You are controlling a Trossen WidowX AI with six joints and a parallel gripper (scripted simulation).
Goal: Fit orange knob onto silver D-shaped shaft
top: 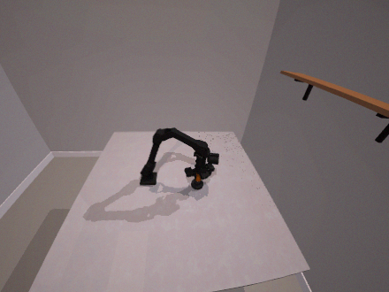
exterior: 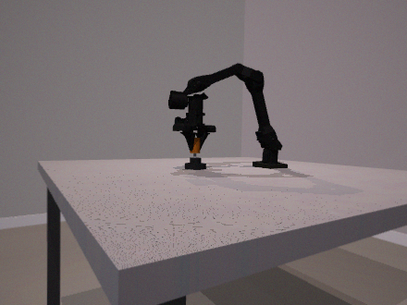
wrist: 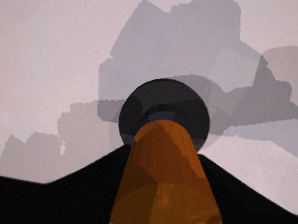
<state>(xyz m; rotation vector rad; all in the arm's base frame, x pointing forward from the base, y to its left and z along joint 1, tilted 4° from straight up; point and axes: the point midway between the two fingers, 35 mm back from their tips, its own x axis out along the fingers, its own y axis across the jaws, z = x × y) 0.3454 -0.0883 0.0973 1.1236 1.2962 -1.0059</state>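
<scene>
The orange knob (top: 198, 178) (exterior: 196, 145) (wrist: 162, 162) is held upright between the fingers of my gripper (exterior: 196, 148) (wrist: 162, 155), which is shut on it. The dark round pedestal (top: 196, 186) (exterior: 195, 165) (wrist: 162, 92) stands on the table directly below the knob. In the exterior view a short piece of the silver shaft (exterior: 194, 155) shows between the knob's lower end and the pedestal, so the knob is not against the pedestal. In the wrist view the knob covers the shaft. The hole and both flat sides are hidden, and I cannot tell whether the shaft's tip is inside the hole.
The pale table (top: 177, 248) (exterior: 240, 194) carries the arm's base (top: 148, 179) (exterior: 269, 164), off to one side of the pedestal. The arm arches above the table and casts shadows around the pedestal. A wooden handrail (top: 340, 90) is on the wall, away from the arm.
</scene>
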